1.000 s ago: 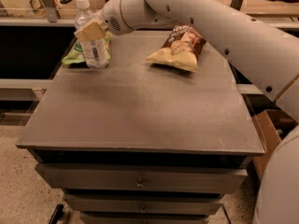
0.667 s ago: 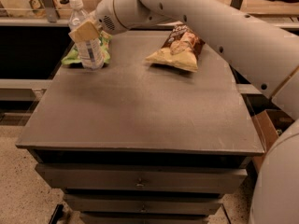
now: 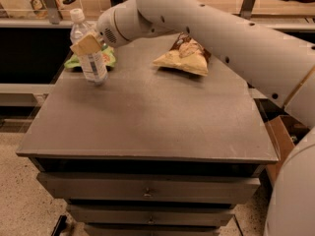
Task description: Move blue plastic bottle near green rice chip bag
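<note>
The blue plastic bottle (image 3: pixel 87 53) is clear with a white cap and a white-and-blue label. It stands upright at the far left of the table. My gripper (image 3: pixel 88 44) is shut on the bottle around its upper body, one tan finger (image 3: pixel 85 44) showing in front. The green rice chip bag (image 3: pixel 97 59) lies flat just behind and beside the bottle, mostly hidden by it. The bottle's base is at or just above the table right next to the bag.
A brown-and-yellow chip bag (image 3: pixel 184 57) lies at the far middle of the grey table (image 3: pixel 147 117). My arm (image 3: pixel 221 28) crosses from the right above it. Drawers are under the table. A cardboard box (image 3: pixel 283 136) sits low at right.
My gripper has carried the bottle slightly left and toward the front, and a little lower. It now stands lower against the green bag.
</note>
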`<action>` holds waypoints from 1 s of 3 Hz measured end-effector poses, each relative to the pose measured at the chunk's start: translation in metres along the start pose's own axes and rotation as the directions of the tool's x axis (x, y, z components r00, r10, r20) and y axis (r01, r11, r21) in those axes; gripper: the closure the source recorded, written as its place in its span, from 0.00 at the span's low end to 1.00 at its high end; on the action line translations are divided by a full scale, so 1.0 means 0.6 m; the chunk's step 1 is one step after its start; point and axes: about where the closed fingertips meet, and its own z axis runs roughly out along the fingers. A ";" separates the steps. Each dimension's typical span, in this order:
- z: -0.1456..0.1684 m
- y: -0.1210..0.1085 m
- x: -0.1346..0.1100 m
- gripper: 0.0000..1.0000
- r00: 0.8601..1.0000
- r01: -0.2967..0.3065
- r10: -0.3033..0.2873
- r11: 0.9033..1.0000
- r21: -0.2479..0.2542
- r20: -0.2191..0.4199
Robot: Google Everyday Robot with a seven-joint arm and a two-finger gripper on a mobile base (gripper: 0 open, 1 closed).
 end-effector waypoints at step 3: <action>0.016 -0.001 0.035 1.00 1.000 -0.022 0.022 0.999 0.044 0.000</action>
